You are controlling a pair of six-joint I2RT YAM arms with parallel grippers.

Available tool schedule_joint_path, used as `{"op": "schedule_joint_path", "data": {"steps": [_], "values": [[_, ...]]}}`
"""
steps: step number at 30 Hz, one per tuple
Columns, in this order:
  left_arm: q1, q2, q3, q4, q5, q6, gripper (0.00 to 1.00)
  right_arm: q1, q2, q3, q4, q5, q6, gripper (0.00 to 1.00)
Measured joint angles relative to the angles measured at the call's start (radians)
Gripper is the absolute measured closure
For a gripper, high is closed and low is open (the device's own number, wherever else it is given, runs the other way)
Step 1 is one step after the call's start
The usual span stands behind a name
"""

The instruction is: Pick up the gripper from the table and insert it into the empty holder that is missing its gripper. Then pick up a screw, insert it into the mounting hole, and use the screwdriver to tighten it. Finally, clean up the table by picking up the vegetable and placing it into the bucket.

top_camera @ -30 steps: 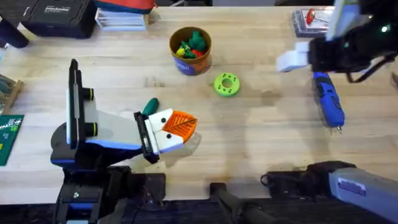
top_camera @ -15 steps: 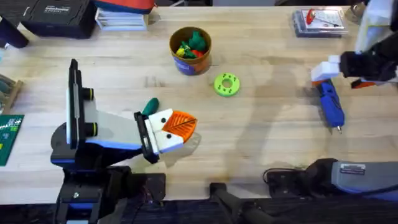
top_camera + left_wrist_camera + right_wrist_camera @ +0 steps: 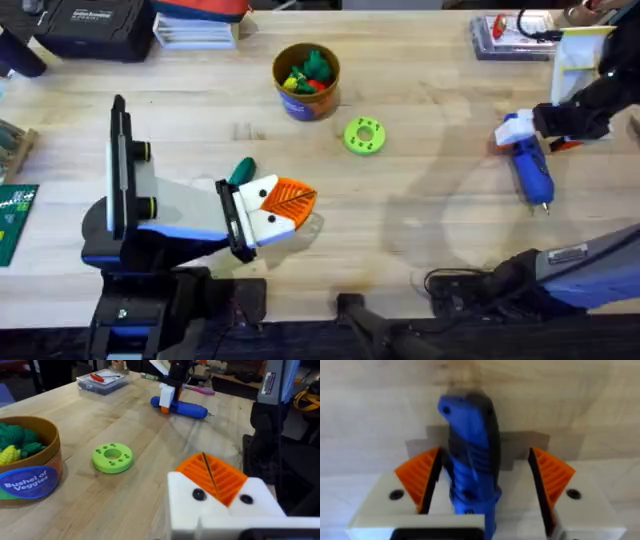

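The blue screwdriver (image 3: pixel 531 170) lies on the table at the right, bit toward the front edge. My right gripper (image 3: pixel 520 130) is down over its rear end. In the right wrist view this gripper (image 3: pixel 484 455) is open, the screwdriver (image 3: pixel 467 435) lying between the orange pads (image 3: pixel 420 477), close to one pad. My left gripper (image 3: pixel 298 202) rests low at front left, shut with nothing in it. The dark-green vegetable (image 3: pixel 242 170) lies just behind it. At the back middle stands the bucket (image 3: pixel 300 106), holding toy vegetables. The loose gripper, its holder and the screw are out of view.
A lime-green disc with holes (image 3: pixel 364 135) lies in front of the bucket. A clear plastic box (image 3: pixel 505 38) sits at the back right. Black cases and boxes line the back left edge, and a green circuit board (image 3: pixel 14 215) lies at the far left.
My right gripper has moved right and down, from above the table behind the screwdriver to straddling its rear end. The left arm and the other objects have not moved.
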Motion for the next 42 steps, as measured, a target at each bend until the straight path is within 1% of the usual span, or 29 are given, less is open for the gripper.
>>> {"op": "schedule_joint_path", "data": {"steps": [3, 8, 10, 12, 14, 15, 16, 18, 20, 21, 29, 32, 35, 42], "values": [[0.000, 0.000, 0.000, 0.000, 0.000, 0.000, 0.986, 0.000, 0.024, 0.001, 0.046, -0.027, -0.009, 0.007], [0.000, 0.000, 0.000, 0.000, 0.000, 0.000, 0.986, -0.004, 0.030, 0.002, 0.054, -0.058, -0.025, 0.012], [0.000, 0.000, 0.000, 0.000, 0.000, 0.000, 0.986, -0.005, 0.030, 0.002, 0.050, -0.062, -0.029, 0.065], [0.000, 0.000, 0.000, 0.000, 0.000, 0.000, 0.986, -0.005, 0.031, 0.002, 0.045, -0.068, -0.029, 0.158], [0.000, 0.000, 0.000, 0.000, 0.000, 0.000, 0.986, -0.005, 0.032, 0.003, 0.050, -0.070, -0.031, 0.294], [0.000, 0.000, 0.000, 0.000, 0.000, 0.000, 0.986, -0.005, 0.032, 0.003, 0.052, -0.072, -0.031, 0.405], [0.000, 0.000, 0.000, 0.000, 0.000, 0.000, 0.986, -0.005, 0.032, 0.004, 0.057, -0.070, -0.032, 0.546], [0.000, 0.000, 0.000, 0.000, -0.001, 0.000, 0.986, -0.006, 0.035, 0.004, 0.071, -0.067, -0.034, 0.784], [0.000, 0.000, 0.000, 0.000, -0.001, 0.000, 0.986, -0.005, 0.042, 0.007, 0.076, -0.066, -0.037, 0.939], [0.000, 0.000, 0.000, 0.000, -0.001, 0.000, 0.986, -0.005, 0.044, 0.008, 0.078, -0.066, -0.036, 0.971], [0.000, 0.000, 0.000, 0.001, -0.002, 0.000, 0.986, -0.003, 0.038, 0.014, 0.044, -0.074, -0.025, 0.975], [0.000, 0.000, 0.000, 0.001, -0.002, 0.000, 0.986, -0.003, -0.002, 0.003, 0.035, -0.086, 0.000, 0.975], [0.000, 0.000, 0.000, 0.001, -0.002, 0.000, 0.986, -0.001, -0.108, 0.000, 0.035, -0.093, 0.030, 0.975], [0.000, 0.000, 0.000, 0.001, -0.002, 0.000, 0.986, 0.003, -0.412, -0.013, 0.072, -0.124, 0.140, 0.975]]}}
